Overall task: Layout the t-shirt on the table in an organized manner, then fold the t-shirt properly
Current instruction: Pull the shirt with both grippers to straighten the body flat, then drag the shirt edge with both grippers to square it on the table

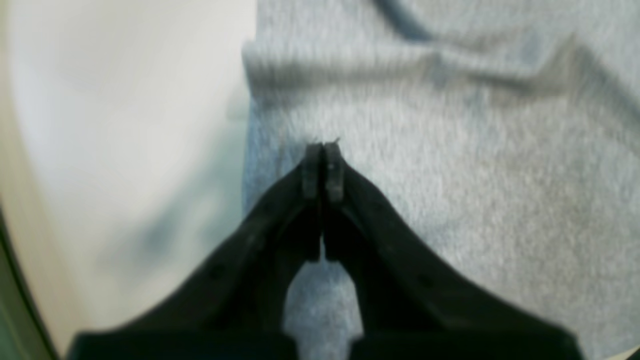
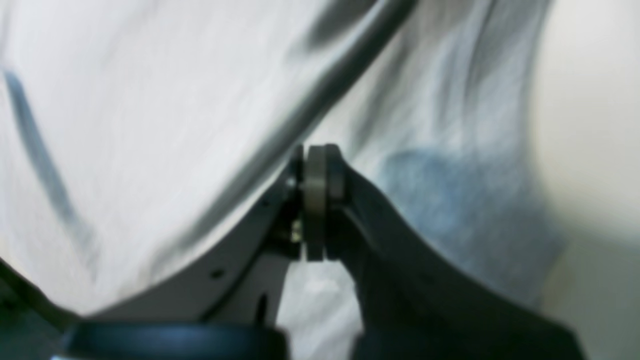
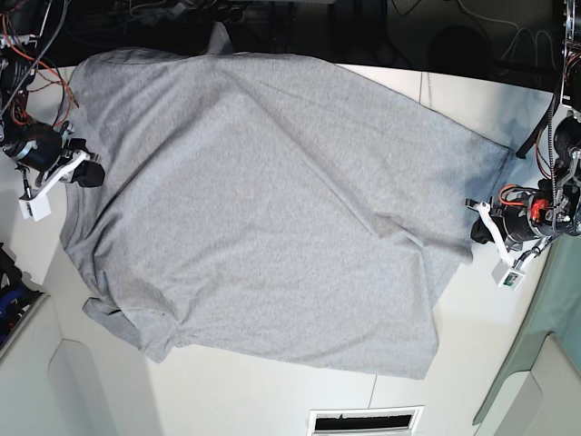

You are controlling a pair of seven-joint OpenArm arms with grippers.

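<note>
The grey t-shirt (image 3: 263,209) lies spread across the white table (image 3: 272,386), filling most of the base view, plain side up. At the right edge, the left gripper (image 3: 478,231) is clenched on the shirt's edge. At the left edge, the right gripper (image 3: 89,174) pinches the fabric there.

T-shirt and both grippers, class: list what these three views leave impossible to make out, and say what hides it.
- Lettering on the t-shirt: none shows in the base view; only plain grey faces up.
- Far hem: cut off by the table edge, top of the base view.
- Left gripper: shut, but blur hides whether cloth is pinched.
- Right gripper: shut against a fold; motion blur hides the grip.
</note>
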